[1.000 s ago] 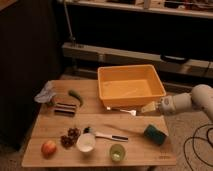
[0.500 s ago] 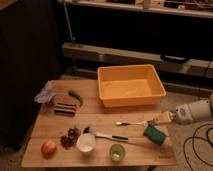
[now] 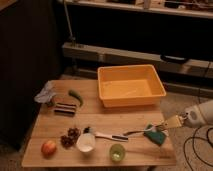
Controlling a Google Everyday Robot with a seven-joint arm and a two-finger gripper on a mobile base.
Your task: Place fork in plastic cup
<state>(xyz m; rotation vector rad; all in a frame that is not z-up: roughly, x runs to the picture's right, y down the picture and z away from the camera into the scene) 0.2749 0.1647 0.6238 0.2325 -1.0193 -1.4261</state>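
Observation:
The fork [image 3: 135, 131] is a thin silvery piece held in my gripper above the wooden table [image 3: 55, 125], between the white-and-black-handled utensil [image 3: 107, 135] and a green sponge [image 3: 154, 135]. The plastic cup [image 3: 117, 152] is small, light green and upright at the table's front edge, in front of and left of the fork. My gripper [image 3: 167, 124] hangs well above the table's right edge, just right of the sponge and right of the fork. The pale arm [image 3: 200, 114] reaches in from the right. I see the fork in the gripper.
An orange bin [image 3: 131, 85] stands at the back right. A white cup [image 3: 86, 142], grapes [image 3: 70, 137] and an apple [image 3: 48, 147] sit front left. A green pepper [image 3: 76, 96], a dark striped bar [image 3: 65, 108] and a crumpled bag [image 3: 45, 94] lie left. Cables lie on the floor at right.
My gripper has moved from the bin's front right corner down and to the right, to beside the sponge at the table's right edge. The fork has moved too; the cup has not moved.

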